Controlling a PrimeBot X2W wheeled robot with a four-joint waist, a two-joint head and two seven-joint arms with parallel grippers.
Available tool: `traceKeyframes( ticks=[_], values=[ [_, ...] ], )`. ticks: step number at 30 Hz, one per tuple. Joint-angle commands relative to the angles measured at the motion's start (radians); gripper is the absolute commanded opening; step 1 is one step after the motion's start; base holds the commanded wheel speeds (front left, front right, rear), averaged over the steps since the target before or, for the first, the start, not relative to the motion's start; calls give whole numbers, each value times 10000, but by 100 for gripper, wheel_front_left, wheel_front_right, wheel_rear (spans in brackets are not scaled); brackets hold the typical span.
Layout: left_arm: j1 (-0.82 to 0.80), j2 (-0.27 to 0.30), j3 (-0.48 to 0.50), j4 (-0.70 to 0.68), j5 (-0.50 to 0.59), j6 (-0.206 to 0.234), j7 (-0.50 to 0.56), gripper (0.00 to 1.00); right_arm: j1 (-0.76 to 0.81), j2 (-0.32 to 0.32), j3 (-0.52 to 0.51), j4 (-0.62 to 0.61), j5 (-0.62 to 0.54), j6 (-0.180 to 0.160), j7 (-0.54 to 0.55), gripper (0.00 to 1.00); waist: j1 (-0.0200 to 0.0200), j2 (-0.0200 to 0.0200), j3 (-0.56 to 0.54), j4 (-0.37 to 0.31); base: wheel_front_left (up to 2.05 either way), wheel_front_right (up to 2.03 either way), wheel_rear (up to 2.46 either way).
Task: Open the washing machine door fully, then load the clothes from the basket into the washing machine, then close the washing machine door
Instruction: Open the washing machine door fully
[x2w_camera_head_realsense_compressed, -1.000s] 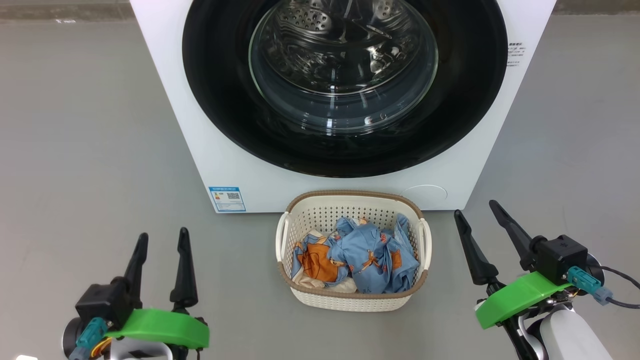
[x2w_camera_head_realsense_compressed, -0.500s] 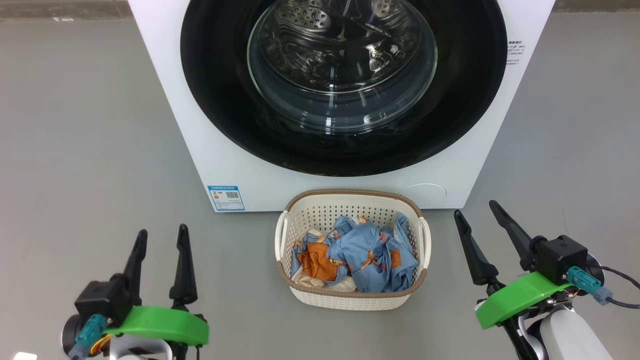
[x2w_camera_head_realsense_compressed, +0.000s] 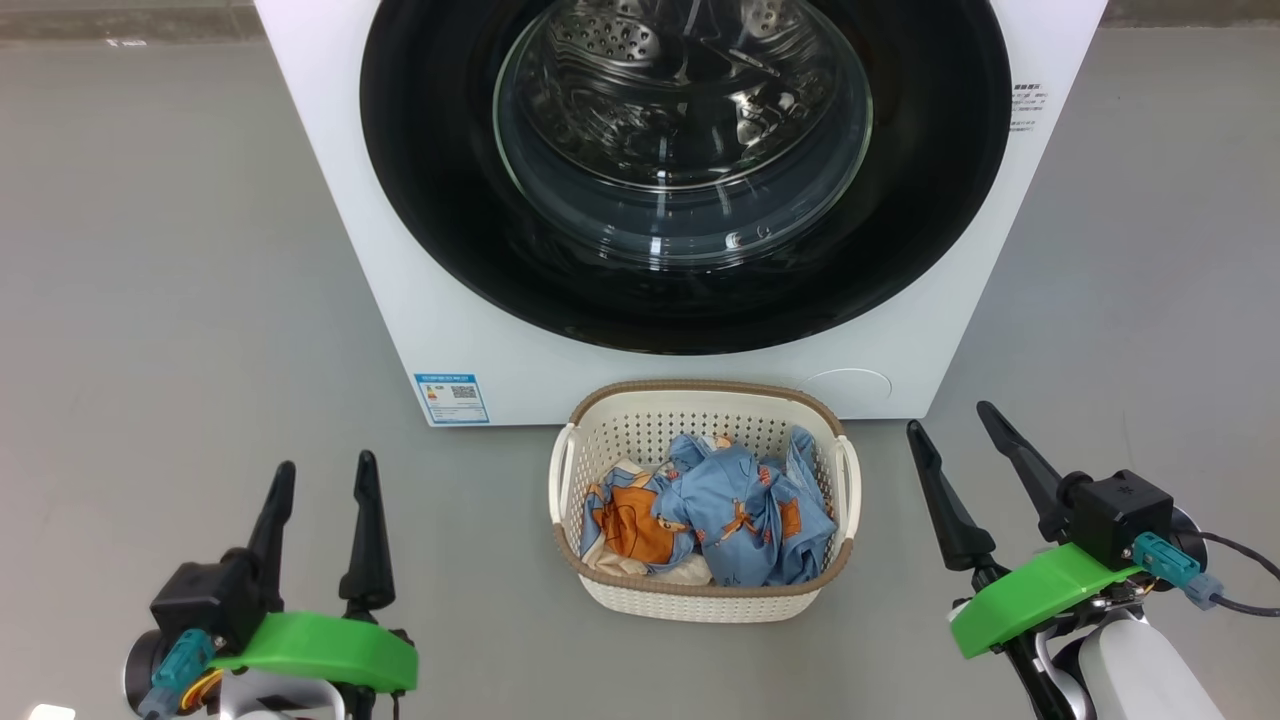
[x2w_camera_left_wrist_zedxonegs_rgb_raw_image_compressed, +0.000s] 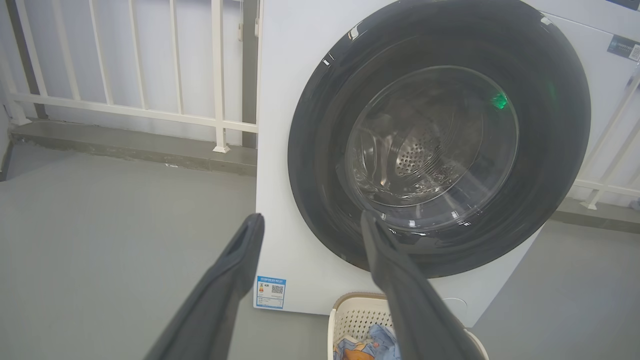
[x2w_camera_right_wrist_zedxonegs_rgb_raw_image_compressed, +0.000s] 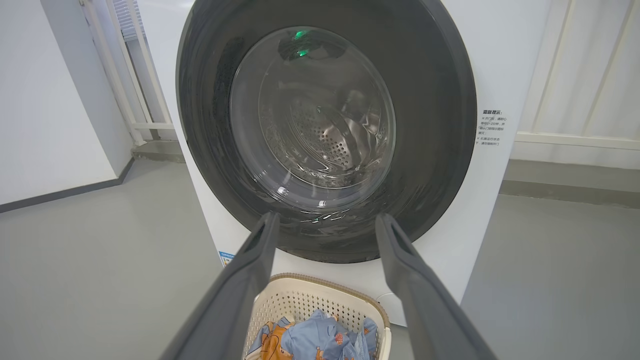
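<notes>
We see the white washing machine (x2w_camera_head_realsense_compressed: 430, 330) with its round door (x2w_camera_head_realsense_compressed: 930, 200) slightly ajar, the black rim glossy and the glass centre bulging. The cream basket (x2w_camera_head_realsense_compressed: 700, 392) stands upright just before it, below the door. It holds crumpled blue clothes (x2w_camera_head_realsense_compressed: 745, 510) printed with orange bears.

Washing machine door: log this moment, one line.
washing machine door ajar | clothes in basket | left gripper open, empty | right gripper open, empty
</notes>
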Motion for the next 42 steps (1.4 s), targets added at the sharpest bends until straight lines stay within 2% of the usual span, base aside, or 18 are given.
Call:
traceKeyframes(
  ticks=[1, 19, 42],
  values=[
    [-401, 177, 307, -197, 92, 28, -63, 100, -381, -65, 226, -209, -58, 16, -120, 100, 0, -1, 2, 0, 0, 0, 0],
    [-309, 177, 306, -113, 222, 102, -63, 100, -372, -63, 300, -157, -60, 16, -120, 100, 0, -1, -128, -23, 17, 17, -35],
    [-279, 177, 326, -380, -47, 70, -63, 100, -421, -54, 251, -167, -20, 16, -120, 100, 0, -1, -39, -49, 105, 105, -209]
  ],
)
